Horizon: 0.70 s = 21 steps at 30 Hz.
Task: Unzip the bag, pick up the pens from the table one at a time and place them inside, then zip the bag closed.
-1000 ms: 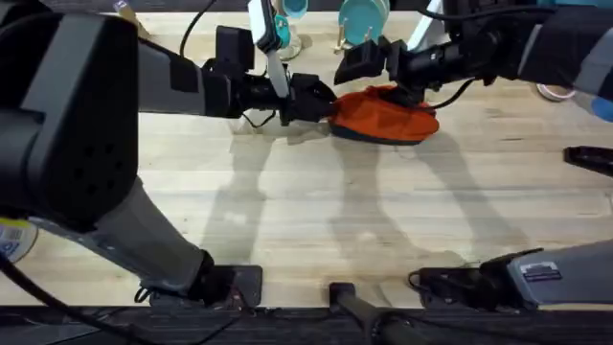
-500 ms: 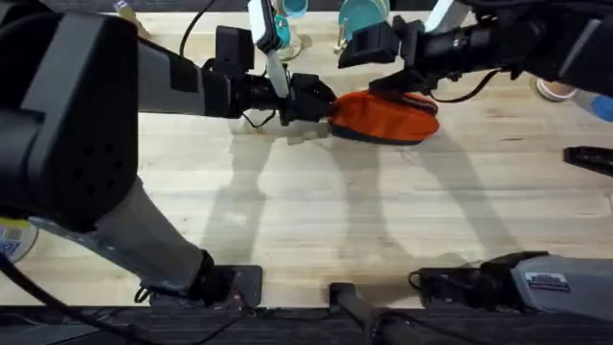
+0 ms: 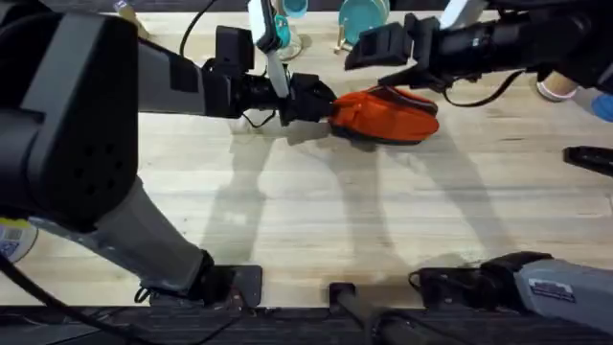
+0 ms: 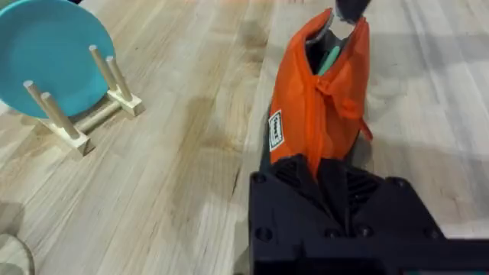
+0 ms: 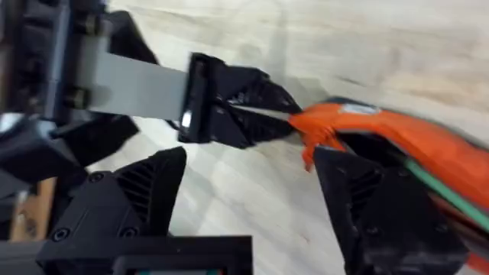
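The bag (image 3: 385,115) lies on the table (image 3: 316,211) at its far side, between the two arms. In the overhead view the left gripper (image 3: 321,101) is clenched on the bag's left end, most likely to anchor the fabric so that it does not slide. The right gripper (image 3: 397,59) hangs just above the bag's far edge and touches nothing. A black object (image 3: 587,156) lies well apart at the right edge; I cannot tell if it is a pen.

In the left wrist view the bag (image 4: 321,107) stretches away from the closed fingers, and its mouth stands open at the far end. A green pen (image 4: 328,59) shows inside the mouth. A teal plate (image 4: 47,55) leans in a wooden rack (image 4: 84,122) beside.

In the right wrist view the right gripper (image 5: 252,198) is released, its fingers wide apart and empty above the bag (image 5: 382,134). The left gripper (image 5: 286,121) pinches the orange end. I judge that zipping comes next.
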### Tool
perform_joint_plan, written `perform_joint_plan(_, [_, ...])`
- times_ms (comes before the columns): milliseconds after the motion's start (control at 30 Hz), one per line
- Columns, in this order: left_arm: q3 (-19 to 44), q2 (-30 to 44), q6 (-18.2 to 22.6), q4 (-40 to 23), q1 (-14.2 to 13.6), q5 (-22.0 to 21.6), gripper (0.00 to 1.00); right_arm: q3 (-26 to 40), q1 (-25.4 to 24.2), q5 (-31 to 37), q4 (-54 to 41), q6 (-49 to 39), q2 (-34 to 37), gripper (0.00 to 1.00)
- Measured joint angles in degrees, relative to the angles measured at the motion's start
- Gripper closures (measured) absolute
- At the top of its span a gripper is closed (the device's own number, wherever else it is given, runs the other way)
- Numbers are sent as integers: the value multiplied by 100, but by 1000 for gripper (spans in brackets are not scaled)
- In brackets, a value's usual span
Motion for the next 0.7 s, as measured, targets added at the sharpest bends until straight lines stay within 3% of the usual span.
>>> perform_joint_plan(433, [0,0,0,0,0,0,959,-2,1238,2830,-711,686,-964,4])
perform_joint_plan(700, [0,-1,-1,0,0,0,960,-4,2135,4409,-1111,1453,-1042,5])
